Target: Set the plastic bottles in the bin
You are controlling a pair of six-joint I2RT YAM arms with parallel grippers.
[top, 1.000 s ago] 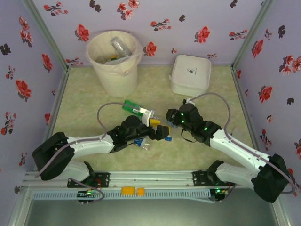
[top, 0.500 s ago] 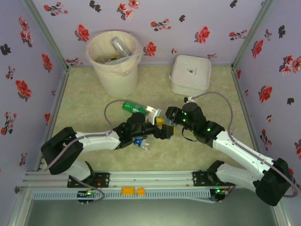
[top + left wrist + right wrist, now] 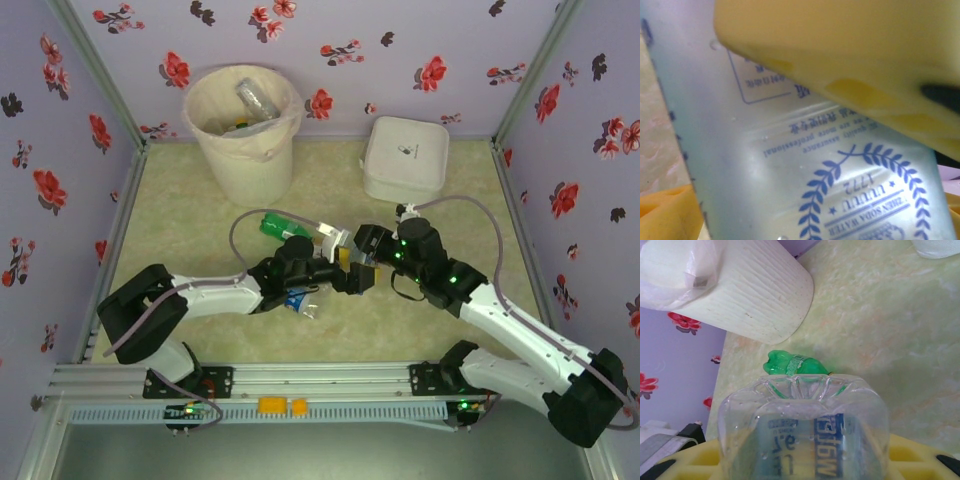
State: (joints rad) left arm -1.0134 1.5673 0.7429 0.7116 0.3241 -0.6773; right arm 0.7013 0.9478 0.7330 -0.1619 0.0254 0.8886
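Right gripper point(image 3: 802, 462) clamped on clear bottle point(image 3: 805, 410), green bottle point(image 3: 790, 363) beyond

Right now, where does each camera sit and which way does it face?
Top external: above and behind the bases, looking down at the table; left arm and right arm meet at a clear bottle, bin back left.
Left wrist: on the left arm, tight against that bottle's blue-printed label; a yellow finger on top.
Right wrist: on the right arm, facing the bin past a green bottle; yellow fingers flank the bottle's base.
Shared: both wrist views see the clear bottle; top and right wrist see the bin.
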